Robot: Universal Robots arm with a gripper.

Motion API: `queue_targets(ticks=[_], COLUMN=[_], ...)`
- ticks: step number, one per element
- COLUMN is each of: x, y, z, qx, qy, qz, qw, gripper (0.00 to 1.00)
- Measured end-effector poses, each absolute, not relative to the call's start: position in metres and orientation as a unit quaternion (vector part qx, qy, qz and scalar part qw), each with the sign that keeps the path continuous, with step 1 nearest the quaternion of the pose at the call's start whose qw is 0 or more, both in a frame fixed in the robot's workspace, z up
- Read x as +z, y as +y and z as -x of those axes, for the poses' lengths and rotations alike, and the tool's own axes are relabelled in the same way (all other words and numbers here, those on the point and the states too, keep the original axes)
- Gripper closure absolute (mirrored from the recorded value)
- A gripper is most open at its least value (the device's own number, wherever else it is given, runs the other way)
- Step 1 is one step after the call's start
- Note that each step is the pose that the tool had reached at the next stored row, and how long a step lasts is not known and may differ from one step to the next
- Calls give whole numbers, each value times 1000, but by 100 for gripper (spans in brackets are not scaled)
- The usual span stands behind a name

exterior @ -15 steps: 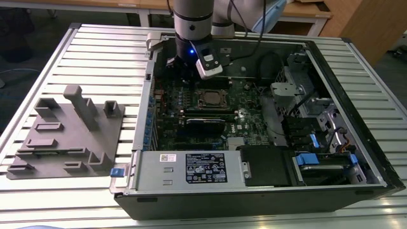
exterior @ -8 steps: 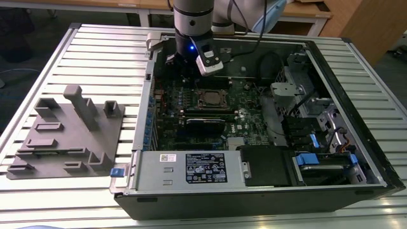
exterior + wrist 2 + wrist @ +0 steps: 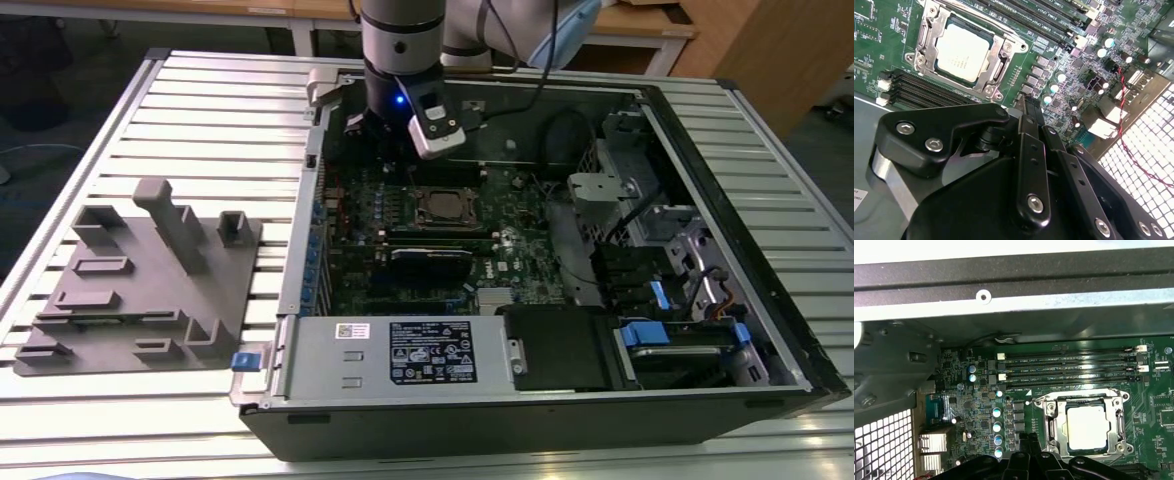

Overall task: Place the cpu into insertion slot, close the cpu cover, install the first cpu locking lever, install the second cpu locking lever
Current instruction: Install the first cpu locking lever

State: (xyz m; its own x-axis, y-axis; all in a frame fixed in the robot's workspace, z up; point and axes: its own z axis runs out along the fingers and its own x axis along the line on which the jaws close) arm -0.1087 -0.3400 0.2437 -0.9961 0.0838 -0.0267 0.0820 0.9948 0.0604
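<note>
Exterior view first: the arm hangs over the open computer case (image 3: 400,430), with its gripper (image 3: 384,140) low above the green board. The insertion slot (image 3: 445,205) sits at roughly five o'clock from the gripper, near it but not beneath it. A grey fixture (image 3: 147,280) rests on the table, out at nine o'clock from the case.

Now the second wrist view, and here is the gripper (image 3: 1028,107) close up. The fingertips meet with nothing between them, so it carries nothing. Just beyond them the cpu (image 3: 963,52) lies flat in its socket. The cpu cover (image 3: 997,64) is down around it, its window framing the pale metal top. A locking lever (image 3: 986,26) runs along the socket's edge beside the memory slots (image 3: 1029,20). I cannot tell whether its end is hooked.

The first wrist view agrees: the chip is seated and the frame sits over it, with a row of capacitors (image 3: 997,426) close beside the fingertips.

The danger, as I judge it, is crowding. A closed gripper coming in off line could clip those capacitors or the slot latches. A thin sprung lever could also slip off a finger and snap back. If the cover is not fully flat, forcing a lever could load the chip unevenly.
</note>
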Motion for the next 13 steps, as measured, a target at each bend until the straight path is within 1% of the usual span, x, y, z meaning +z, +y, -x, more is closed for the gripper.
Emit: queue_targets(ticks=[13], x=[248], y=[-340], z=[108], qx=[29], qy=[999], qz=[-41], qw=[14], gripper=[89])
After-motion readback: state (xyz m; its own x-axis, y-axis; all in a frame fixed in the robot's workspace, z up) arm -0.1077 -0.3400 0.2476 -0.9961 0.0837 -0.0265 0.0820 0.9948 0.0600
